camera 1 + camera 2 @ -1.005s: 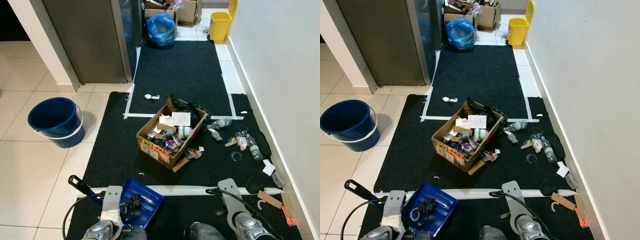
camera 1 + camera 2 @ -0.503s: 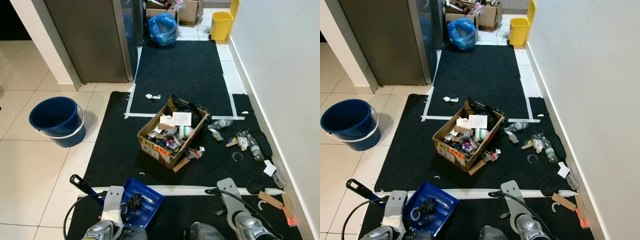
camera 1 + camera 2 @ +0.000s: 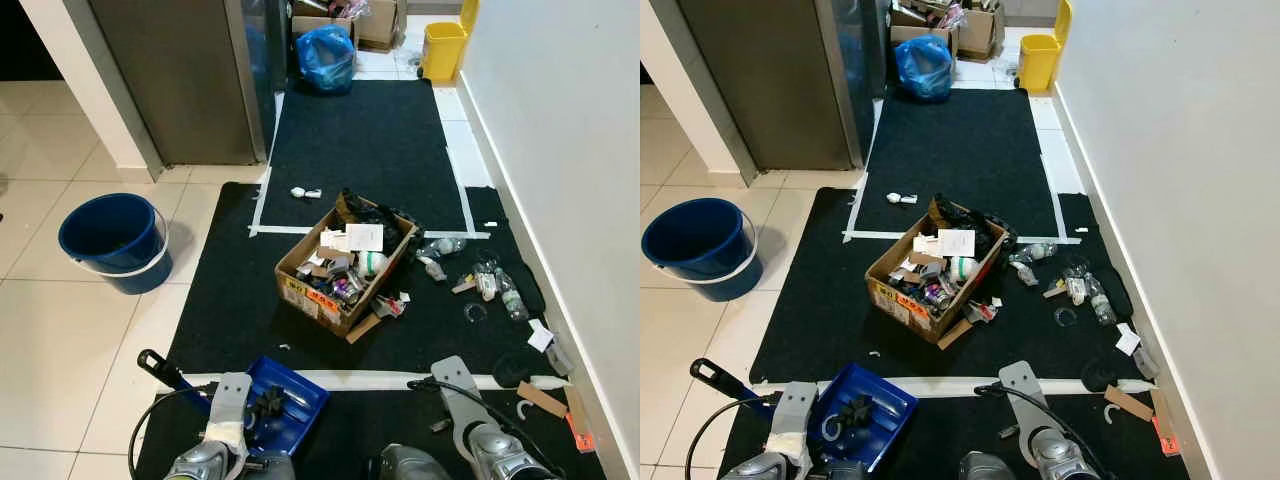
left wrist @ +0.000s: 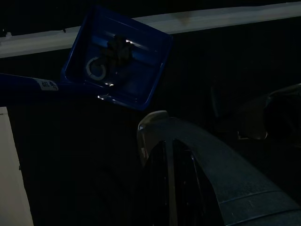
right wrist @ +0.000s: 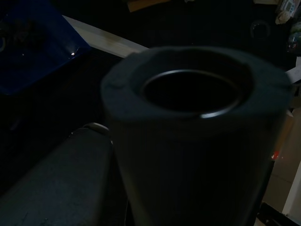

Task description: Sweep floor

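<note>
A blue dustpan (image 3: 285,402) with bits inside is seen on the black mat (image 3: 230,300) by the left gripper (image 4: 162,155), near a box of trash (image 3: 343,265); whether the claws are spread cannot be told.

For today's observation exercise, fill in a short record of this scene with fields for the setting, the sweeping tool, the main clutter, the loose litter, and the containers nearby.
setting: black mat with white tape lines, tiled floor, white wall on the robot's right
sweeping tool: blue dustpan on the mat near the robot's left arm, a white ring and dark bits in it
main clutter: open cardboard box full of mixed rubbish, mid-mat
loose litter: plastic bottles, paper and cardboard scraps between box and wall
containers nearby: blue bucket on the tiles, blue bag, yellow bin far end
</note>
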{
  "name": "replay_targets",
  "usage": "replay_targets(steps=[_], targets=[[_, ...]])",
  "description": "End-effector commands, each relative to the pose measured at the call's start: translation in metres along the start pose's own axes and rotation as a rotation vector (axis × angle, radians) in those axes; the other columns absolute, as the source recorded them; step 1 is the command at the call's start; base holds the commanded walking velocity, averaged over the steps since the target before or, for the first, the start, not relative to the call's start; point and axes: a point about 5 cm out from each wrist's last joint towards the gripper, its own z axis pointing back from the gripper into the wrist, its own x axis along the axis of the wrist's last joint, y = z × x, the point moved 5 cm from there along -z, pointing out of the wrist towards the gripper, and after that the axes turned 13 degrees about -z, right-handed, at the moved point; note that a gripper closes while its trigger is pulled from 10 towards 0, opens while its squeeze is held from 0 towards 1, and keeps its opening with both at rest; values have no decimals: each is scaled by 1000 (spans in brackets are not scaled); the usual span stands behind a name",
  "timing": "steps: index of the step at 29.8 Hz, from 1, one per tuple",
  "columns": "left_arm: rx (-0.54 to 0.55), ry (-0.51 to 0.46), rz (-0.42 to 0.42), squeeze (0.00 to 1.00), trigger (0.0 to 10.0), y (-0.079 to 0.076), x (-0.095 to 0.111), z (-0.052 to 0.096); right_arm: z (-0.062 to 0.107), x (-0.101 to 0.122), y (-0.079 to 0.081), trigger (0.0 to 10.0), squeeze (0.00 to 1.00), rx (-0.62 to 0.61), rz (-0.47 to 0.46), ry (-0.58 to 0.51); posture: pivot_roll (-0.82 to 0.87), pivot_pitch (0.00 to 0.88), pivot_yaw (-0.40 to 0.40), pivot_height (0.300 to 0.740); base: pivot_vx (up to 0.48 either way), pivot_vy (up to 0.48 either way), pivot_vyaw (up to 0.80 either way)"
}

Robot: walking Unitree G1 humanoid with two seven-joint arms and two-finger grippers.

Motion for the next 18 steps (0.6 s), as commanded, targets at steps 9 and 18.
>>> replay_targets(steps=[9, 18], targets=[[-9, -3, 16, 0, 10000, -3, 2, -1, 1, -13, 1, 10000, 0, -6, 7, 49, 161, 0, -15, 740, 0, 0, 0], [-3, -24, 38, 0, 10000, 0, 9, -1, 1, -14, 3, 10000, 0, -5, -5, 52, 172, 0, -22, 740, 0, 0, 0]])
